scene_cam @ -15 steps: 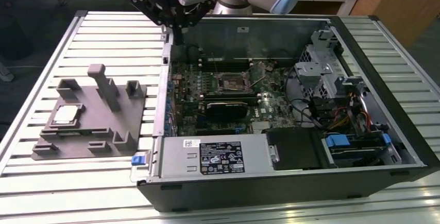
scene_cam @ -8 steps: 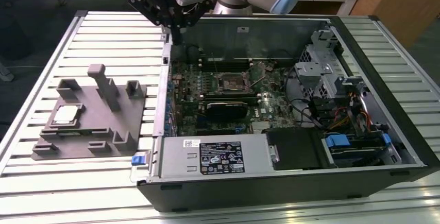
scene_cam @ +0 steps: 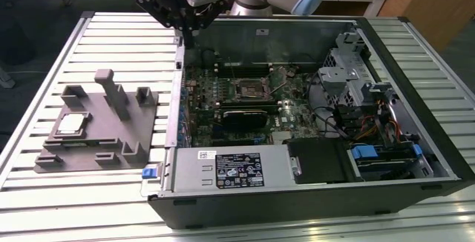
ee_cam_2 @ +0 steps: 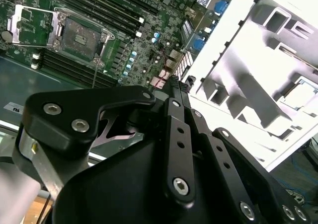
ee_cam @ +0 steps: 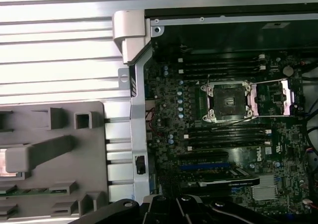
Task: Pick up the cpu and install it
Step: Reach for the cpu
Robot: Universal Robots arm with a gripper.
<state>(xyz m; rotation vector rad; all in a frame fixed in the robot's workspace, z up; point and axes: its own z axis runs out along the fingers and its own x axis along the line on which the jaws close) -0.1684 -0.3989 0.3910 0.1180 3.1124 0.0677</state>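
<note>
The cpu [scene_cam: 72, 123], a small pale silver square, lies flat in a recess of the grey moulded tray [scene_cam: 104, 158] at the exterior view's left; in the second wrist view the cpu [ee_cam_2: 304, 92] sits in the same tray [ee_cam_2: 248, 70]. On the motherboard the socket [scene_cam: 251, 89] stands open with its metal frame lifted, also seen as the socket [ee_cam: 227, 101] and the socket [ee_cam_2: 79, 33]. My gripper [scene_cam: 188, 37] hangs above the case's rear left wall, well away from the cpu. Its black fingers [ee_cam_2: 174, 92] meet at the tips, shut on nothing.
The open computer case [scene_cam: 415, 158] lies on a slatted metal table [scene_cam: 111, 36]. Inside are a black graphics card [scene_cam: 245, 118], the power supply [scene_cam: 230, 167] and drive cages with cables [scene_cam: 371, 103]. Upright blocks [scene_cam: 111, 92] rise from the tray.
</note>
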